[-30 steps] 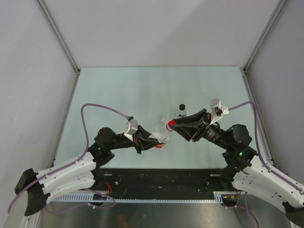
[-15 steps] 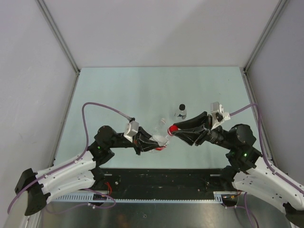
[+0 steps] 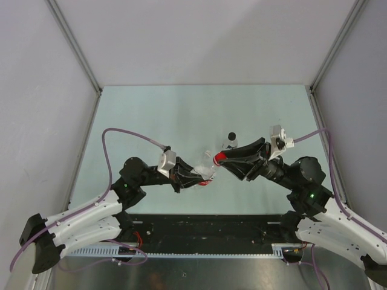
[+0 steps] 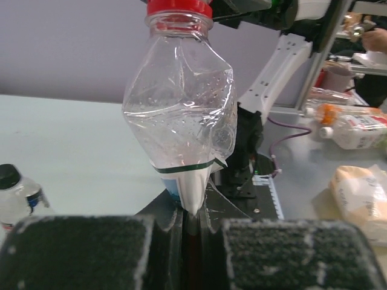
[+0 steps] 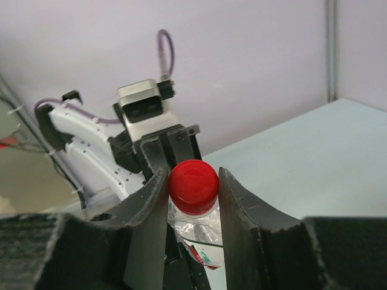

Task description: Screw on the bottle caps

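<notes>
From the left: pinching crumpled clear plastic bottle by its flattened base with left gripper, jaws all but closed on the thin wall. Held off the pale teal table, neck aimed toward 1–2 o'clock in top view, likely to brace against twist and present the thread to the other arm. Buckled soft wall, so expect slip or spin under torque. Mid-scene: red round plastic screw cap seated on that neck, above mid-table, biased toward 6 o'clock. On the right: squeezing that cap from both sides with right gripper, fingers partly closed and touching the cap flanks. Coming in from 3 o'clock, roughly in line with the neck, which suits wrist roll. Judging step as tightening; cannot tell how far down the thread. Room: small clear bottle with black cap standing on table at 1 o'clock of the red cap, just beside right gripper, so mind it during roll. Open table toward 12, 9 and 3 o'clock, grey enclosure walls well apart. Less room toward 6 o'clock, with black mounting strip there. Third clear bottle with whitish cap lying on table, partly under the held one.
</notes>
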`<act>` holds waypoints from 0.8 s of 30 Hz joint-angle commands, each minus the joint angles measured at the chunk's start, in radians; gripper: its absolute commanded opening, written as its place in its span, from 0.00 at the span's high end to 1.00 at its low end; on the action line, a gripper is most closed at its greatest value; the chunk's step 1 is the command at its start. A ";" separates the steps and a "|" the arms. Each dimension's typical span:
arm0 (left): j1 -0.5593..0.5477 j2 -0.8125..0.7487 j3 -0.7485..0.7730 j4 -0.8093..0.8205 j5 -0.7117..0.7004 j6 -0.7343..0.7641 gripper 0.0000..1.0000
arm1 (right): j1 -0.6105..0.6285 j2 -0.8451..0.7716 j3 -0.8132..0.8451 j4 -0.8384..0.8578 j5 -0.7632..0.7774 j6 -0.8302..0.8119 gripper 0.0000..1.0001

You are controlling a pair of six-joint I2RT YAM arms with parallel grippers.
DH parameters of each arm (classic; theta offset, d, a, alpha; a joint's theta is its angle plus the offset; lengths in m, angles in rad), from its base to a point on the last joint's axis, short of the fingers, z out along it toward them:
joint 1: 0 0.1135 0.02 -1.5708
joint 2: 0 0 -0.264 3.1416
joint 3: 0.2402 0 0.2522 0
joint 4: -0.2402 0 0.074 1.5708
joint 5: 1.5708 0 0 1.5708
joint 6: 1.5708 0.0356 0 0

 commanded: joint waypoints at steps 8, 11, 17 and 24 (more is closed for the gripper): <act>-0.004 0.075 0.115 0.129 -0.135 0.150 1.00 | 0.076 0.099 -0.017 -0.367 0.276 0.037 1.00; -0.004 0.089 0.120 0.128 -0.156 0.141 1.00 | 0.095 0.104 -0.016 -0.379 0.344 0.066 1.00; -0.005 0.117 0.122 0.127 -0.252 0.161 1.00 | 0.159 0.136 0.009 -0.463 0.632 0.303 1.00; -0.011 0.184 0.106 0.124 -0.324 0.239 1.00 | 0.254 0.194 0.038 -0.425 0.819 0.425 1.00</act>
